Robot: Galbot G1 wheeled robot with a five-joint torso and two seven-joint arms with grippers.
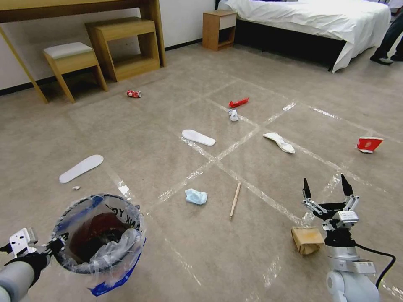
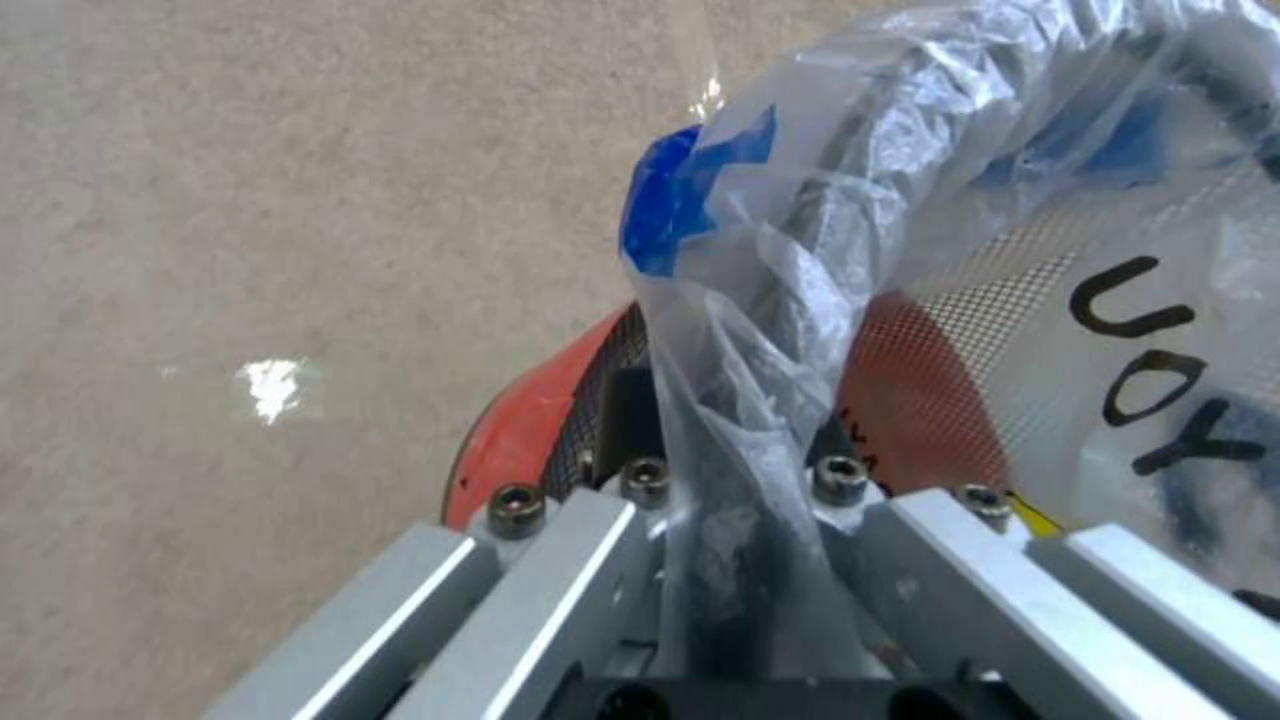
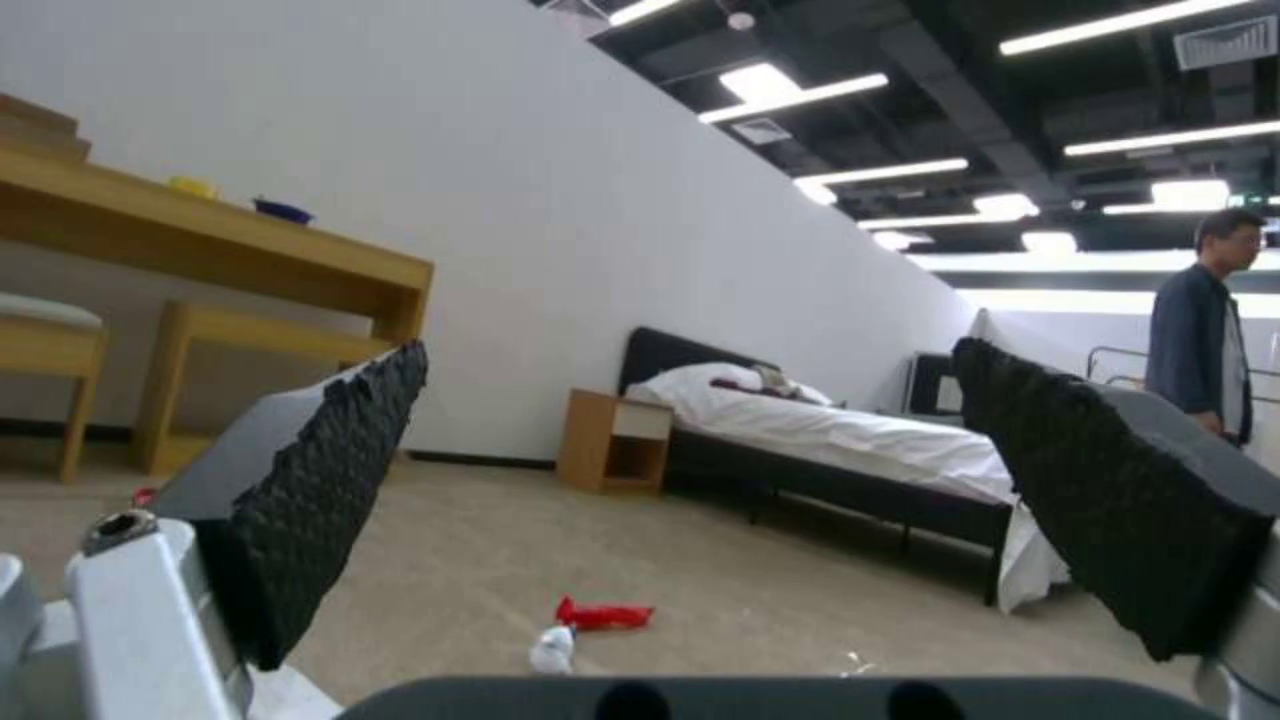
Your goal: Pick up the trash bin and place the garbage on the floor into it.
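The trash bin (image 1: 100,239) hangs at the lower left, lined with crinkled clear plastic, dark inside. My left gripper (image 1: 49,247) is shut on its rim (image 2: 727,430), which the left wrist view shows pinched with the bag between the jaws. My right gripper (image 1: 327,189) stands open at the lower right, just beyond a brown paper bag (image 1: 307,239). Garbage lies on the taped floor (image 1: 159,147): two white slippers (image 1: 198,137) (image 1: 81,168), a blue face mask (image 1: 196,196), a wooden stick (image 1: 235,199), white tissue (image 1: 279,142), a red wrapper (image 1: 238,102) (image 3: 603,614), a red can (image 1: 134,94) and a red cup (image 1: 369,144).
A wooden desk (image 1: 75,10), stool (image 1: 71,63) and low shelf (image 1: 126,46) stand at the back left. A nightstand (image 1: 218,29) and bed (image 1: 310,21) are at the back right, with a person's legs past the bed.
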